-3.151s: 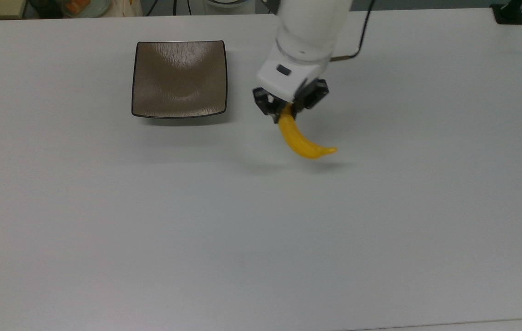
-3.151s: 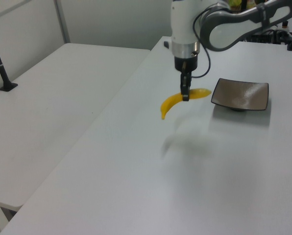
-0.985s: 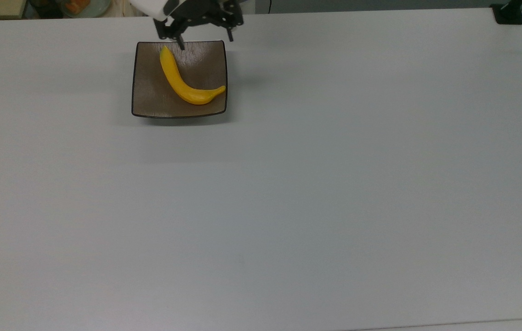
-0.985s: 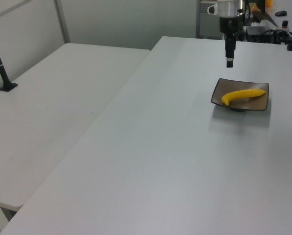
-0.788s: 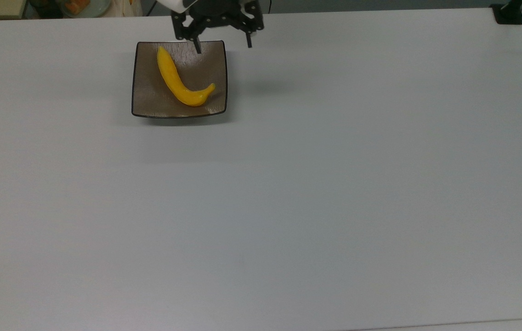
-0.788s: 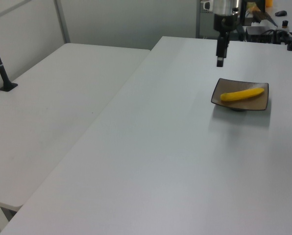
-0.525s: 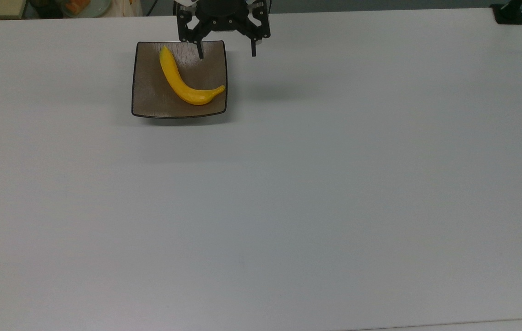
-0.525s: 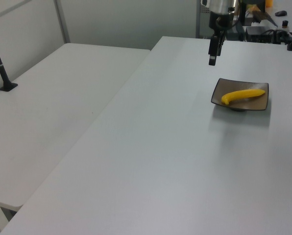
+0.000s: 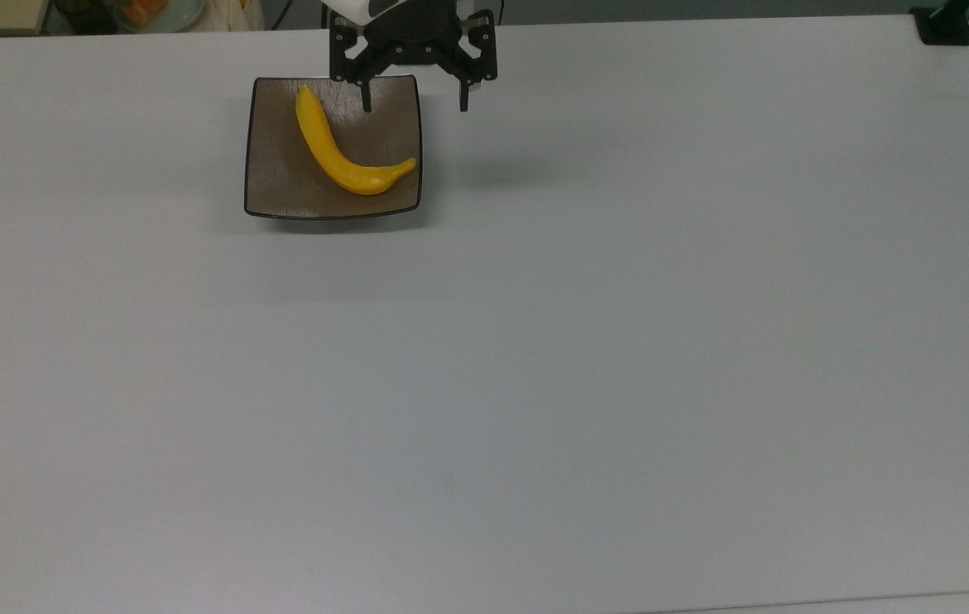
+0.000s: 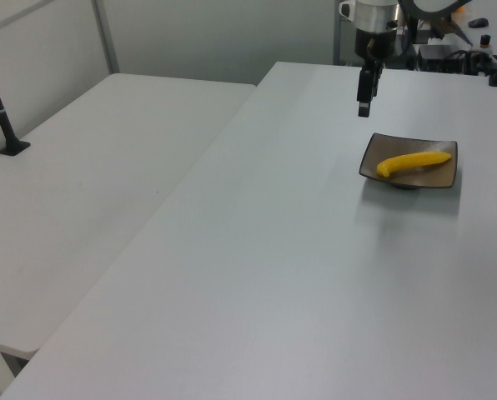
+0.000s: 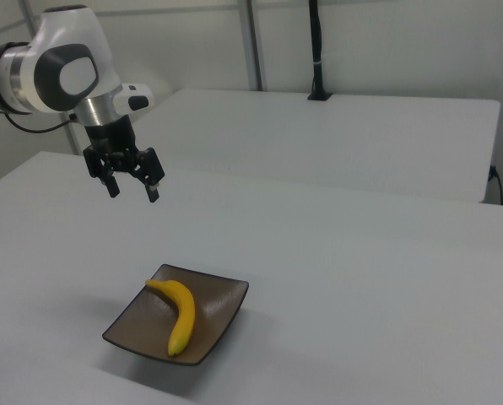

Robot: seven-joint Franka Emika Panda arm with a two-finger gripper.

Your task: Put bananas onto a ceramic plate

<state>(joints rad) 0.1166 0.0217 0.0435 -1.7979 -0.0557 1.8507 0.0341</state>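
My gripper (image 9: 414,107) hangs open and empty; the light, glossy, likely slippery banana (image 9: 333,153) on the ceramic plate (image 9: 276,181) is best pinched mid-curve.

Top overhead; left/right oblique, opposed.

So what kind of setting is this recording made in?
Likely a robotics lab or test cell: a robot arm with open gripper above bare white tables, and a single banana on a ceramic plate as staged props.
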